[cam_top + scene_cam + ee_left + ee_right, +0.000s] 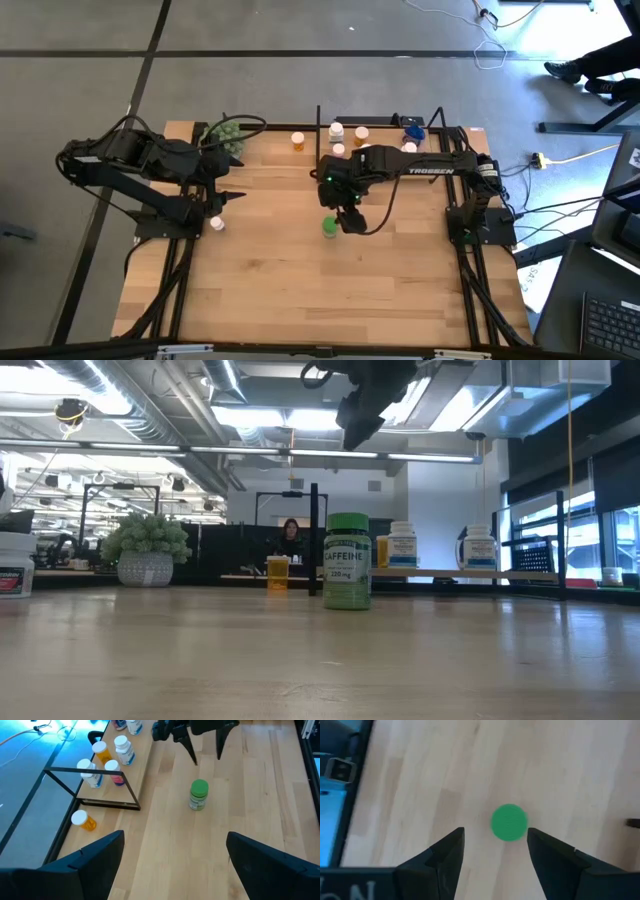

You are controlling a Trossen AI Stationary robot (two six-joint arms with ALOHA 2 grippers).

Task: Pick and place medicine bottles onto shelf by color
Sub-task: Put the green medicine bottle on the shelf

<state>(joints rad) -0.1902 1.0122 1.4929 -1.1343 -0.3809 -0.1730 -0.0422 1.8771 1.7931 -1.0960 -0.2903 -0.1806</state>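
Green caffeine bottle (328,226): standing up on the bare wooden table (300,290), out in front of the shelf (440,138), well apart from it.
Right gripper (495,845): hanging above the green bottle, pointing down, fingers apart, holding nothing.
Way to go: straight down; cap sits just ahead of the gap.
Long axis: up and down.
Nearer arm: right.
Left gripper (172,852): wide open, empty, well apart beside a white bottle (216,223).
Room: big office behind, potted plant (146,548) at the table's far edge.

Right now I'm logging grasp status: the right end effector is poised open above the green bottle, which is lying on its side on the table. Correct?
Not quite. The green bottle stands upright on the table, as the low view shows. The rest holds: the right end effector is open and above it, fingers still well clear of its cap.
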